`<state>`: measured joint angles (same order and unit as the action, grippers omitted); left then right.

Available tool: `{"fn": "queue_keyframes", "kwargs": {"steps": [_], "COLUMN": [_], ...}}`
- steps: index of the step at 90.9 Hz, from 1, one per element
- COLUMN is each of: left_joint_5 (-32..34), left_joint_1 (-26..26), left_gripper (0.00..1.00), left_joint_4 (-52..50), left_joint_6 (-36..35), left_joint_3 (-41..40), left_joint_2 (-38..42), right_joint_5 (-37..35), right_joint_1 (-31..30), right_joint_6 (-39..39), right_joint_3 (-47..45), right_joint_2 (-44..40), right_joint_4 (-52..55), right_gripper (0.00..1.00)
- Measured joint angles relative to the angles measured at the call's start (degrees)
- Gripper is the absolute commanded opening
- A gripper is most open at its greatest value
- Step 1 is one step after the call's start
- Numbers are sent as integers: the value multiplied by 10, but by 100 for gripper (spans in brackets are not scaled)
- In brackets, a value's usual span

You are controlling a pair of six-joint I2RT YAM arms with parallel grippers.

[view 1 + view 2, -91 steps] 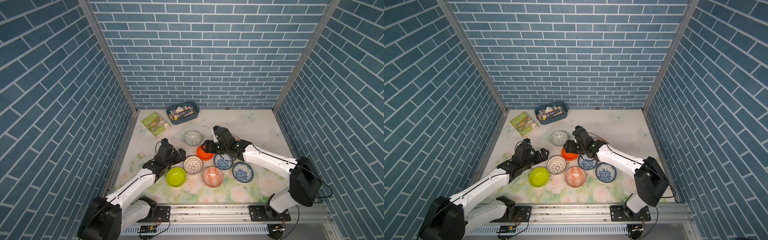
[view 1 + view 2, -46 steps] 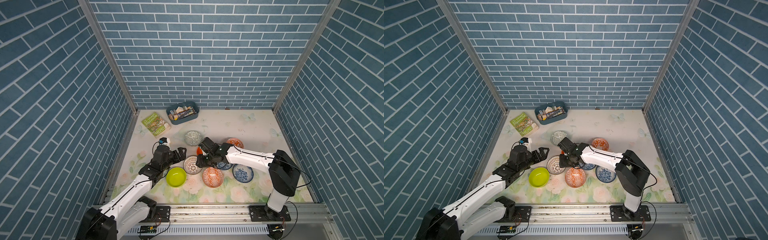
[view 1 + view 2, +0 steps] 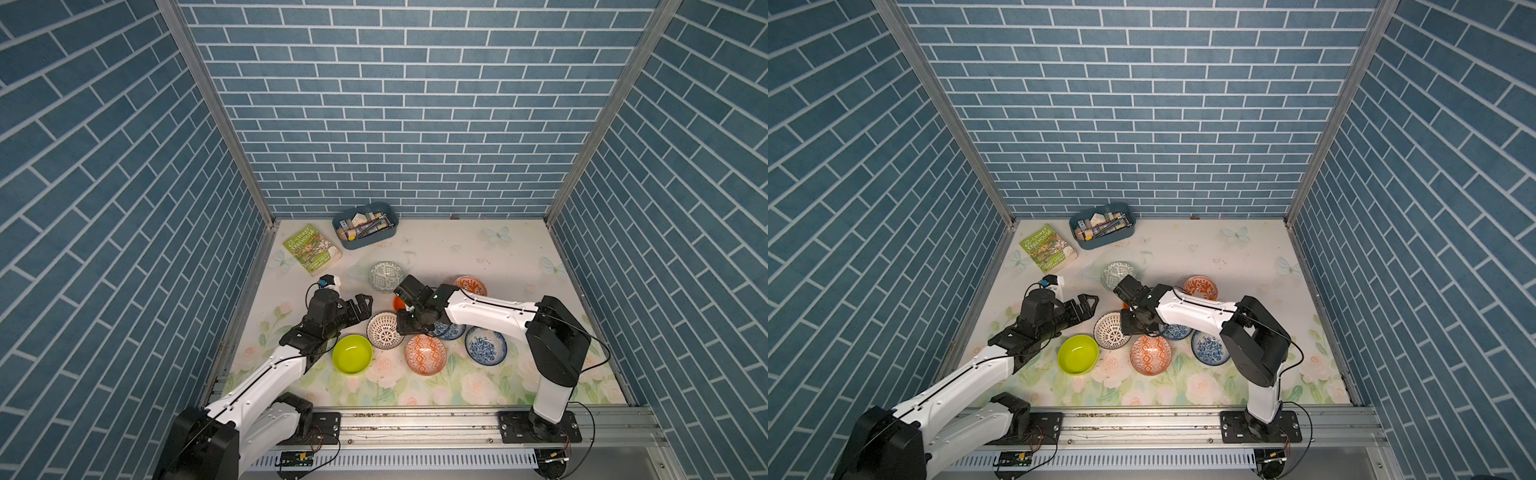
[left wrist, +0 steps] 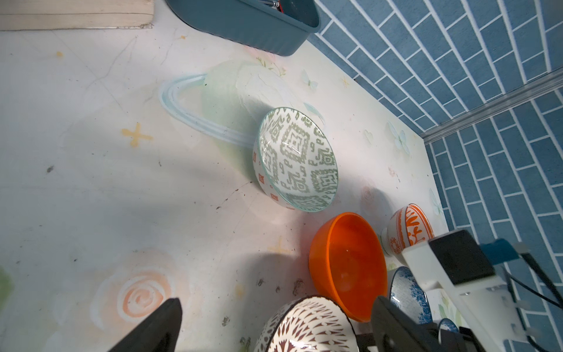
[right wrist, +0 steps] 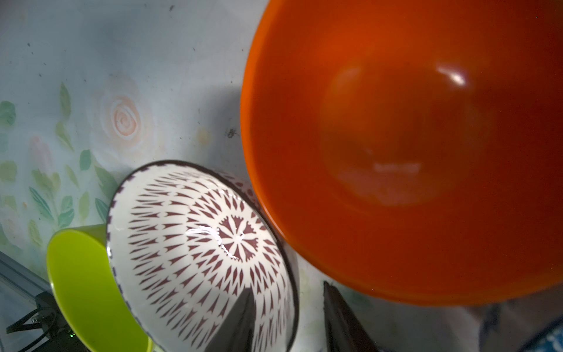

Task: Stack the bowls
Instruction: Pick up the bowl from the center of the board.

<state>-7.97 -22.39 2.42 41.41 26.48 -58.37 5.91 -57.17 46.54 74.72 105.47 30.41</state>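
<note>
at the lower left of a top view, the left gripper (image 3: 362,308) is held spread wide and empty, up and left of the lime green bowl (image 3: 352,354). beside that, the white lattice bowl (image 3: 384,330) is straddled at its rim by the right gripper (image 5: 291,329), jaws parted, nothing pinched yet. further right, the orange patterned bowl (image 3: 426,354) and a blue floral bowl (image 3: 485,345) are seen lying singly. no bowl is seen nested; all the stacking is judged undone.

Flowery table (image 3: 478,249) has a book (image 3: 312,249) and a blue tray (image 3: 365,243) at the far end, bowls (image 3: 426,354) bunched nearer the front, lime bowl (image 3: 352,354) just beside the lattice bowl (image 3: 384,330).
</note>
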Motion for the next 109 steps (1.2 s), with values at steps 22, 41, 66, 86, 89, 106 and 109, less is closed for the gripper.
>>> {"fn": "queue_keyframes", "kwargs": {"steps": [22,41,66,86,89,106,109], "left_joint_5": [4,9,11,11,11,11,11], "left_joint_1": [0,0,0,0,0,0,0], "left_gripper": [100,100,100,100,100,100,100], "left_joint_4": [5,17,27,27,27,30,31], "left_joint_6": [32,34,34,34,34,34,34], "left_joint_3": [2,2,2,2,2,-2,-4], "left_joint_2": [-25,-25,-25,-29,-29,-25,-22], "right_joint_5": [-2,-3,-3,-8,-8,-12,-13], "right_joint_1": [5,5,6,6,6,7,7], "right_joint_6": [-5,-5,-9,-9,-9,-9,-9], "right_joint_3": [20,22,28,33,33,44,48], "right_joint_2": [18,29,31,31,31,29,28], "right_joint_4": [7,18,28,40,41,61,64], "right_gripper": [26,21,2,0,0,0,0]}}
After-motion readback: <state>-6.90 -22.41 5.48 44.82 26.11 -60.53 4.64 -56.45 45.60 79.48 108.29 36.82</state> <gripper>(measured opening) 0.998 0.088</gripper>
